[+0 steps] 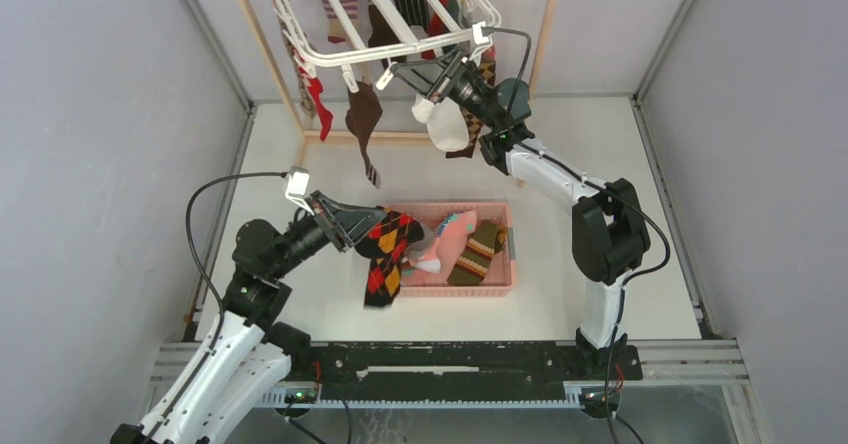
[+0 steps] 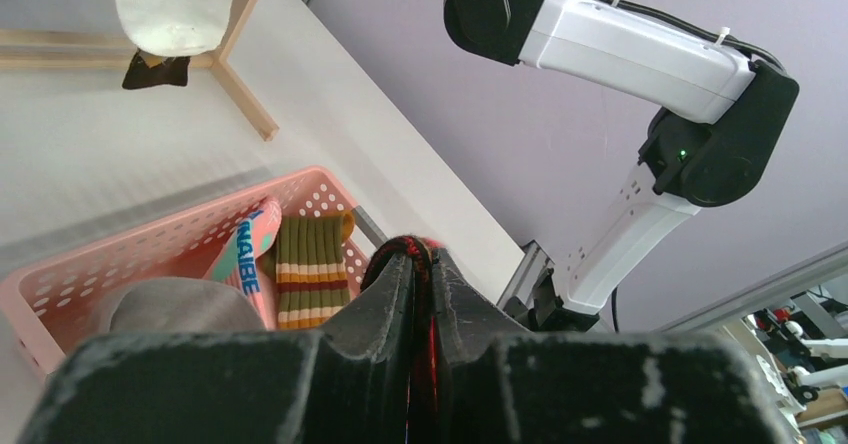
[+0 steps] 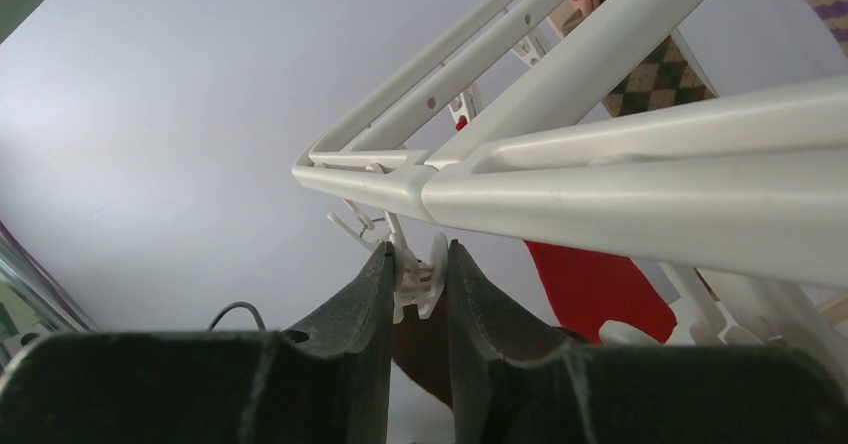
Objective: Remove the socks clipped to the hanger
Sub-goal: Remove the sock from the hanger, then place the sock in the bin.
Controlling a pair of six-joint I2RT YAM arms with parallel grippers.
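While pinching argyle sock [image 1: 385, 254] in left gripper [image 1: 355, 236] at left rim of pink basket [image 1: 460, 290], eases right gripper [image 3: 420, 252] open on white clip [image 3: 412, 289] at near edge of hanger [image 3: 640, 199], far centre; shows other socks [image 1: 365, 114] clipped there.

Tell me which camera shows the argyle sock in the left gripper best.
Top external: the whole argyle sock hangs from the left gripper at the left end of the pink basket, pattern plain. Left wrist shows only a dark-red sliver pinched between its fingers. Right wrist does not show it.
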